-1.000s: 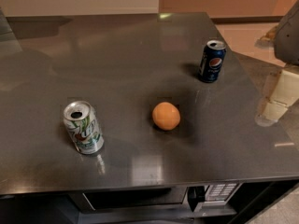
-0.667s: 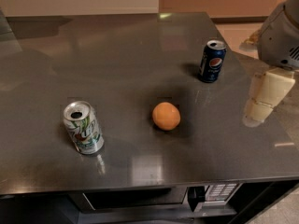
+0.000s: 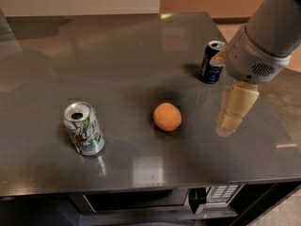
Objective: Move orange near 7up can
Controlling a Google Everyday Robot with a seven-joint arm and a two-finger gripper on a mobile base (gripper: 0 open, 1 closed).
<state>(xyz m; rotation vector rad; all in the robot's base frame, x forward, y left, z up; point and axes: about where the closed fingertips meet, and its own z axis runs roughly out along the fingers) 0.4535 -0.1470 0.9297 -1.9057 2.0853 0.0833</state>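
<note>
Desk [image 3: 141, 46]: claw [image 3: 228, 126] now in from right edge, lower, near right side of orange [image 3: 167, 117]; fingers apart.
7up can [image 3: 84, 128]: upright, front left, unmoved.
Orange: mid-desk, unmoved, well apart from 7up can, ungrasped.
Approach underway; carry not begun.

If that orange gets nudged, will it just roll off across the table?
Probably rolls easily: the orange is round, on a smooth glossy table. Its matte skin likely grips well. The tool hangs beside it, not touching.
</note>
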